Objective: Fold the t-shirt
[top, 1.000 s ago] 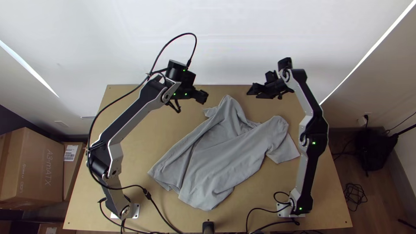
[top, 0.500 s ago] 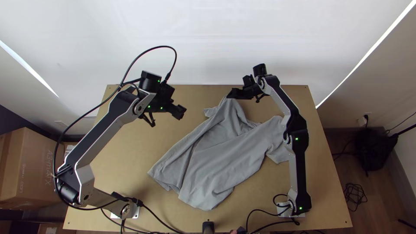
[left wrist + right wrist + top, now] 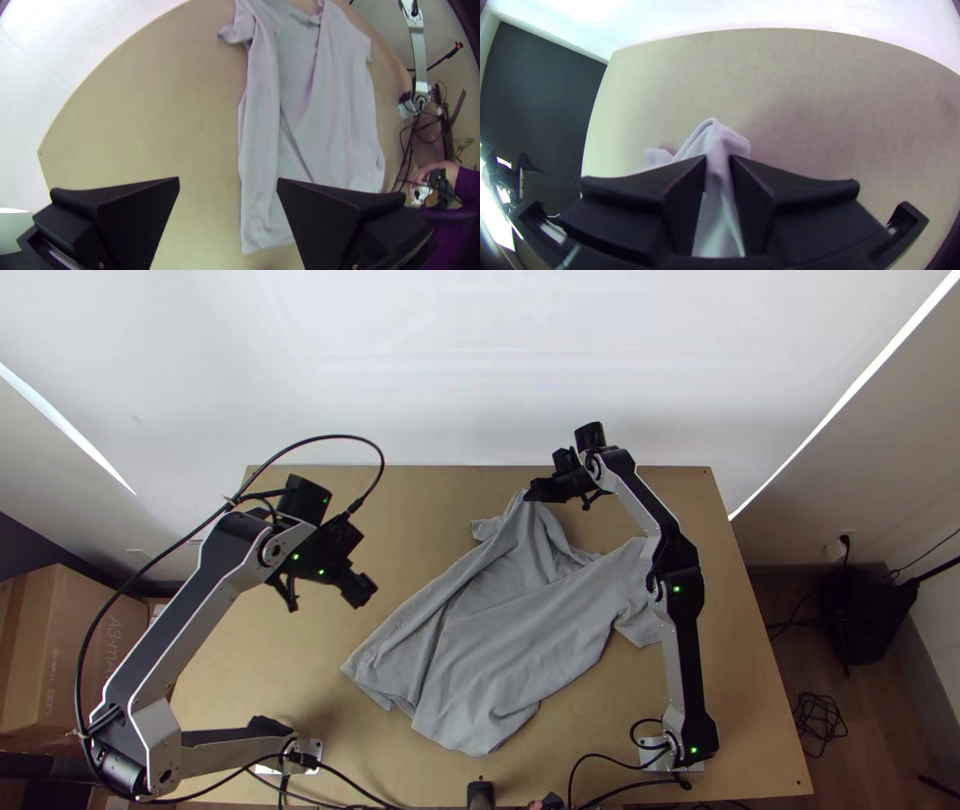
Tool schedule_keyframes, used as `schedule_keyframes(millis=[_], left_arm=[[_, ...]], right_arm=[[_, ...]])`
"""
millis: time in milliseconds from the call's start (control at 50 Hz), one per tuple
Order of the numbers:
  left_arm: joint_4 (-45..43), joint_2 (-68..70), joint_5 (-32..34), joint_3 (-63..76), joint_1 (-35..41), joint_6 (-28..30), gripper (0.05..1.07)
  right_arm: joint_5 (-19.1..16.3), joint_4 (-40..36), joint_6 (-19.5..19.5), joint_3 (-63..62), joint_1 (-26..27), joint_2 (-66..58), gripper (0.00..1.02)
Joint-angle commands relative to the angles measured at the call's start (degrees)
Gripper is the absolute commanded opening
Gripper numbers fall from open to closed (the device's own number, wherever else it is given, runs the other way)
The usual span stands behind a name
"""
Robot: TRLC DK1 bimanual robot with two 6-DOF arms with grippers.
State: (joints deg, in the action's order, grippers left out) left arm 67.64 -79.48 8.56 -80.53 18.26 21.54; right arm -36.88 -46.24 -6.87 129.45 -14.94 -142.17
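Observation:
The grey t-shirt (image 3: 510,640) lies slanted across the table, wrinkled, one side folded over lengthwise, a peak of cloth near the far edge. My left gripper (image 3: 362,592) hangs over bare table, left of the shirt; in its own view the left gripper (image 3: 228,182) is open, a long edge of the shirt (image 3: 265,150) beyond its fingers. At the far peak is my right gripper (image 3: 533,494). In its wrist view the right gripper (image 3: 718,157) is shut on a bunched ridge of the shirt (image 3: 712,137), which stands up between the fingertips.
The wooden table (image 3: 660,490) has bare surface around the shirt. Black cables (image 3: 370,760) run along its near edge. Cardboard boxes (image 3: 70,650) stand off the left side. A person's hand (image 3: 445,175) holds a device beyond the table.
My left gripper has moved left and toward the near side, away from the shirt. My right gripper has moved left onto the shirt's far peak and taken hold of it.

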Motion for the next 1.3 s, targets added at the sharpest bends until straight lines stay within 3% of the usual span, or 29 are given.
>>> schedule_keyframes(millis=[0, 320, 860, 940, 1220, 1280], left_arm=[[2.0, 2.1, 1.5, 4.1, -2.4, 3.9, 1.02], [4.7, 5.7, 5.5, 16.5, -3.8, 9.5, 1.02], [-7.2, 6.5, 5.4, 34.8, -3.1, 11.4, 1.01], [-8.0, 6.3, 5.5, 36.5, -2.8, 11.3, 0.96], [-13.3, 5.9, 5.2, 42.5, 1.1, 9.7, 0.95], [-14.1, 6.2, 5.2, 43.2, 2.5, 8.9, 0.83]], right_arm=[[0.0, -0.3, -0.9, 0.9, -0.3, -1.3, 0.02], [0.1, -2.6, -1.7, -0.4, 0.8, 1.4, 0.02], [1.2, -4.3, -1.8, -4.0, 0.8, 8.5, 0.02], [1.4, -4.3, -2.0, -4.5, 0.8, 9.0, 0.02], [1.6, -4.3, -2.6, -6.1, 1.4, 12.9, 0.02], [1.6, -4.3, -2.8, -6.9, 1.9, 14.4, 0.02]])
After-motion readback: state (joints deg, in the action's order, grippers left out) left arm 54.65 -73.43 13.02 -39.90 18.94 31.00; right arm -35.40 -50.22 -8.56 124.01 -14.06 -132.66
